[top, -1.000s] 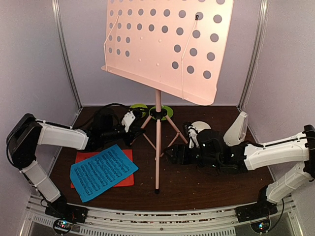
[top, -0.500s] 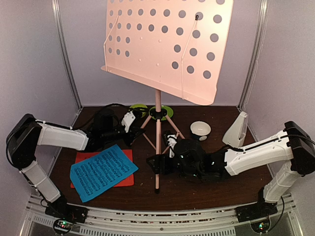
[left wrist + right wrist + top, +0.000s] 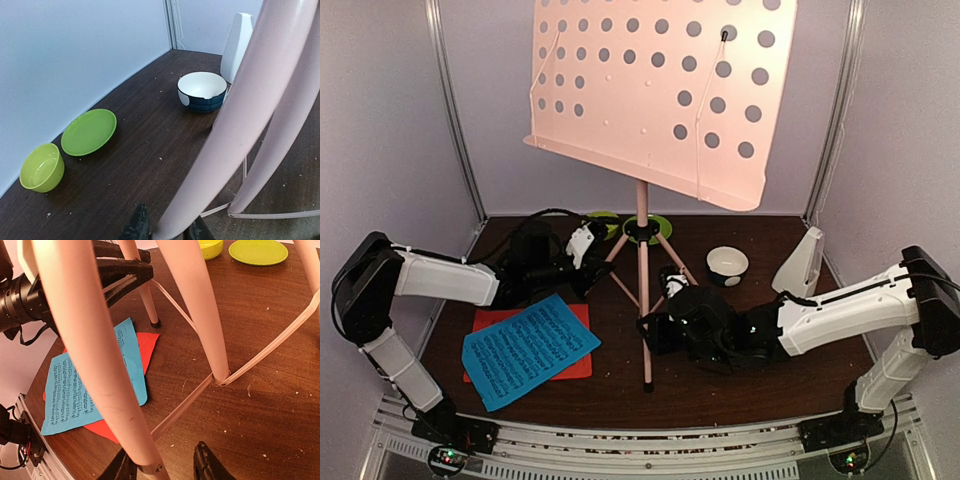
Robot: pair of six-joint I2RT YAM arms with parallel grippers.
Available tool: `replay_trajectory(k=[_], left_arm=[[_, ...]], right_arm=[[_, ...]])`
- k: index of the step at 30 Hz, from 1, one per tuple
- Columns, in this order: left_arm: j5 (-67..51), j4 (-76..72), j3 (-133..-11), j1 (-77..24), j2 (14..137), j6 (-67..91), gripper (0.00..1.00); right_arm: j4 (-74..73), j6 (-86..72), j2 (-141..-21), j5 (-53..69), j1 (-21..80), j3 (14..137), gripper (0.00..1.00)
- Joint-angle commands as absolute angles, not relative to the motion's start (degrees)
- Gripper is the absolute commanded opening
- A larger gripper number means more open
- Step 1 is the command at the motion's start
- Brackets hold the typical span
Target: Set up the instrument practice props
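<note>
The music stand [image 3: 642,215] is standing in the middle of the table [image 3: 740,385], its pole upright and its dotted desk facing the near edge. Positioning it seems to be the step in hand. The left claw [image 3: 167,231] is pinching the stand's left leg [image 3: 220,140]. The right claw [image 3: 165,467] is straddling the front leg [image 3: 95,350], still spread, and probably needs to squeeze next.

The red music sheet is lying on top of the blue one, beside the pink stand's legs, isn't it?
Not quite, it is the other way round: the blue music sheet lies on top of the red sheet, beside the pink stand's legs. The top external view shows this.
</note>
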State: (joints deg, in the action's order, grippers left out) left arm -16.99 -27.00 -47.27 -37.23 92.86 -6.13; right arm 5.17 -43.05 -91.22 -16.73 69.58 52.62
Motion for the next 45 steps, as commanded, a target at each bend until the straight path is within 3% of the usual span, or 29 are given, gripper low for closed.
replay_trajectory(k=[1,27,36,40,45], left_arm=[[-20.10,-21.11,-46.19,-37.18,93.19,-0.44,0.28],[-26.89,-22.61,-44.20,-41.31,92.63,0.44,0.32],[-31.90,-8.73,-52.24,-38.75,91.17,-9.26,0.58],[-32.51,-1.61,-58.40,-38.67,95.97,-15.09,0.60],[-33.00,-1.91,-64.07,-38.67,101.07,-15.79,0.55]], right_arm=[[-1.74,-41.82,-88.87,-22.88,68.76,51.11,0.37],[-8.02,-32.79,-76.96,-28.66,66.22,39.63,0.34],[-8.83,-29.83,-72.72,-28.05,64.76,35.32,0.34],[-9.00,-29.85,-71.11,-27.95,64.13,33.46,0.34],[-9.20,-29.97,-70.97,-27.99,63.02,32.90,0.34]])
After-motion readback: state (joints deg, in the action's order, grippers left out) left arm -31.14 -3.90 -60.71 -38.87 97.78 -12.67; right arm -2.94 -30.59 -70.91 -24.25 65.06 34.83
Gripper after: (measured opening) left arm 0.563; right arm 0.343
